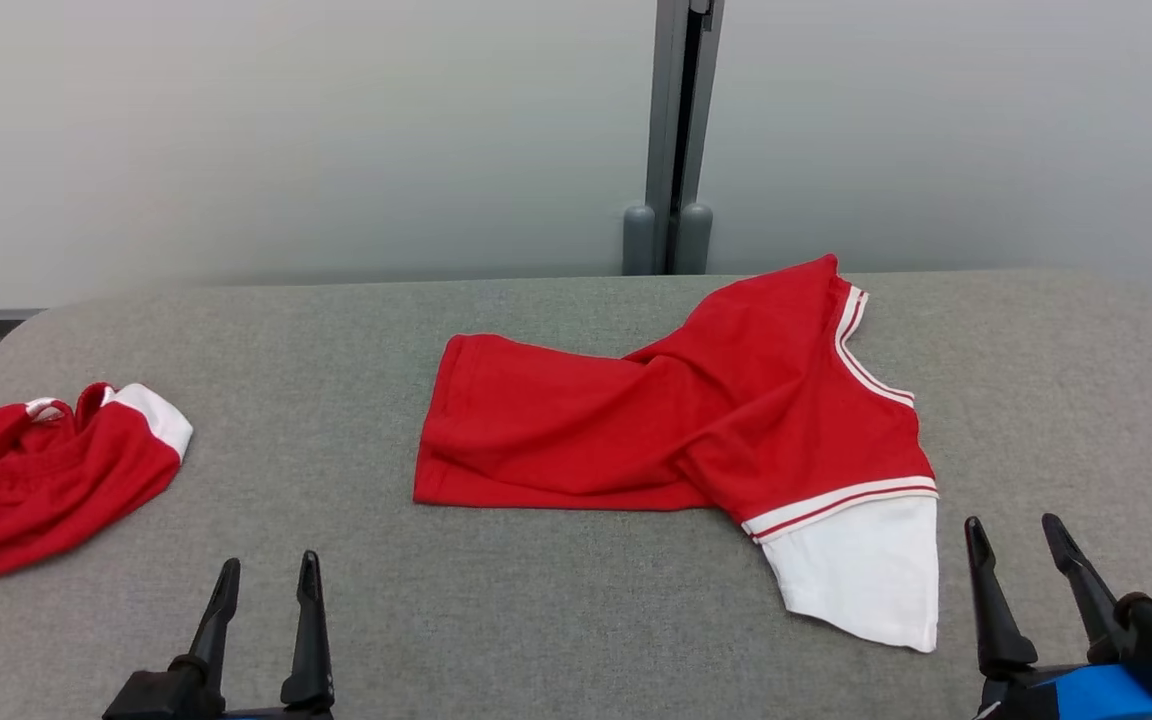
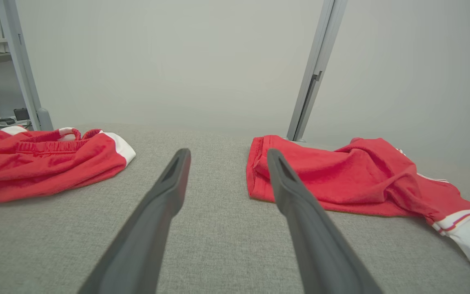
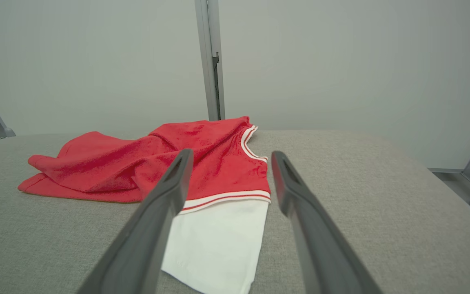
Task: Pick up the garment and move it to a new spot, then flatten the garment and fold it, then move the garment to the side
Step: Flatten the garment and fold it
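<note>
red garment (image 1: 676,420) rumpled on grey table (image 1: 536,620), white sleeve (image 1: 861,575) flat, left jaws parted, right jaws parted

Garment (image 1: 676,420): red short-sleeved shirt, neckline trimmed in white stripes. Lies on the grey bench (image 1: 536,620), centre to right, rumpled, with a diagonal ridge of cloth across the middle. Hem end points left. The white sleeve (image 1: 861,575) lies flat, toward the near edge.

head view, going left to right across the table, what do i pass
crumpled red garment at the left edge → left gripper → red shirt with a white sleeve → right gripper
</note>
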